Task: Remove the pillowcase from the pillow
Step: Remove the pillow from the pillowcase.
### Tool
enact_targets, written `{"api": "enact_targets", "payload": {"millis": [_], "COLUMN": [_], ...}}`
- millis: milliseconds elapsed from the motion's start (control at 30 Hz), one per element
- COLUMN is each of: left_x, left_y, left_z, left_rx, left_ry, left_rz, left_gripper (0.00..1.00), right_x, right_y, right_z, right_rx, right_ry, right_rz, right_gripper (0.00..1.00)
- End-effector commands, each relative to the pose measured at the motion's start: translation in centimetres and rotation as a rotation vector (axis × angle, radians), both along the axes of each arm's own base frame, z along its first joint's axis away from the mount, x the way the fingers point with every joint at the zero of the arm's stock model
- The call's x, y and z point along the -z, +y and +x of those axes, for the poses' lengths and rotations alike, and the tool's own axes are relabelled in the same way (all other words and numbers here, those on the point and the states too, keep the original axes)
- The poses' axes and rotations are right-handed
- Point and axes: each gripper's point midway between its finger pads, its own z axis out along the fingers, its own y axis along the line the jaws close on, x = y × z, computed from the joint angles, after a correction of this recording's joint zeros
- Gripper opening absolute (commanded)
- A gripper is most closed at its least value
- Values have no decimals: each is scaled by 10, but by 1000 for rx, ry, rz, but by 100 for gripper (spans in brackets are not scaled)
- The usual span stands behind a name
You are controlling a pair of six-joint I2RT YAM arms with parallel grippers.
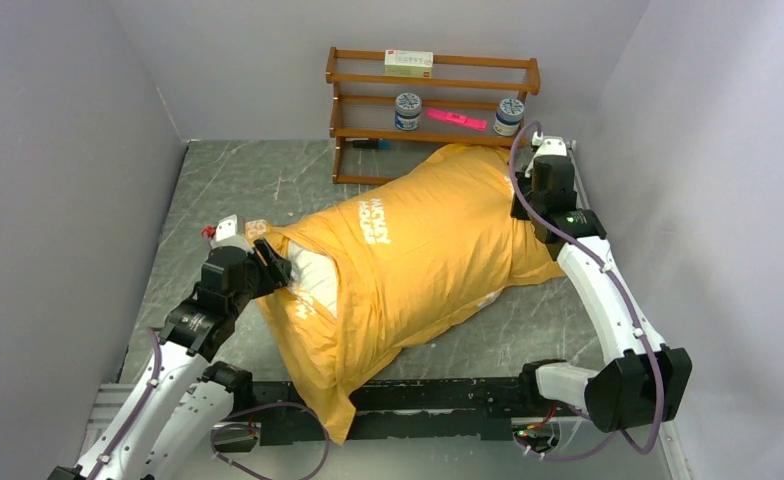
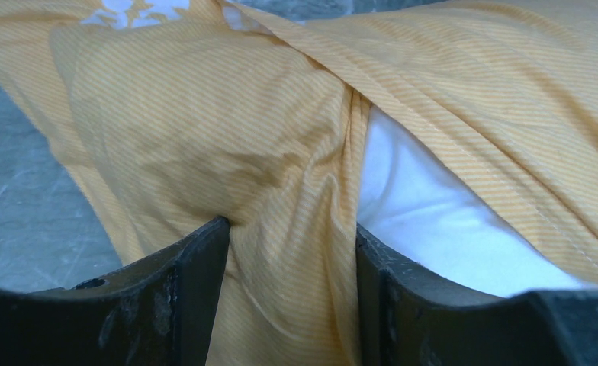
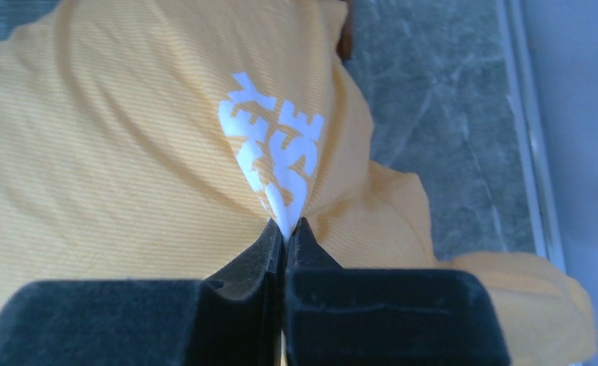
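Grey marbled table, walled on three sides, is carrying the work, and a wooden shelf is standing at its far edge. The pillowcase is lying diagonally, one closed corner crowding the shelf's foot and its mouth at the end far from the shelf. The pillow is showing white through that mouth and is otherwise sitting inside.

My right gripper is clamping fully closed on a thin pinch of pillowcase at the white lettering, close by the shelf. My left gripper is standing partly open at the mouth, jaws straddling a band of hem, one finger lying against the pillow. I cannot tell whether it is pressing anything.

Risks, as I am judging them:
- Nothing is anchoring the pillow, so a pull on the right pinch may be dragging pillow and case together.
- The pinch is small and may be slipping off under load.
- Any pull toward the shelf is risking a knock to it and to its two jars, pink marker and box.
- The corner farthest from the shelf is overhanging the base rail and may be snagging there.

No loose objects are lying beside my left gripper, on its shelf side.
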Motion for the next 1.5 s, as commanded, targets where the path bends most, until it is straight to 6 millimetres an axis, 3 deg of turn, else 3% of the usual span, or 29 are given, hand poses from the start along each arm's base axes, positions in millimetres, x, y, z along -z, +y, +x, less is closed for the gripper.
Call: {"api": "enact_targets", "payload": {"millis": [0,67,167,333,467,600,900,1100,1267,1467], "left_x": [-5,-6,-9,-5,-9,-11,-6,-4,-6,-6], "left_y": [-12,-12,-10,0,0,-2,-3,-4,-4,-4], "left_z": [-1,-1,-1,-1,0,1,1,1,1,1], "left_rx": [76,82,81,51,60,79,85,87,86,89], "left_ry": [-12,-12,-19,-23,-32,-42,-37,-37,-42,-46], "left_rz": [-10,-6,5,57,67,71,72,69,69,63], "left_gripper": [62,62,63,64,64,64,63,63,63,62], "right_x": [-59,-57,-58,-61,-69,-88,-102,-87,-73,-59], "right_y": [-74,-74,-59,-18,20,83,231,326,379,416], "right_z": [12,13,17,16,8,-5,-46,-79,-93,-101], "right_rx": [361,361,265,72,-26,-210,-580,-784,-899,-980], "right_ry": [-241,-239,-255,-281,-275,-309,-368,-352,-318,-254], "right_rz": [-146,-155,-123,-65,-120,-98,-64,-78,-104,-130], "right_gripper": [0,0,1,39,58,70,79,85,87,88]}}
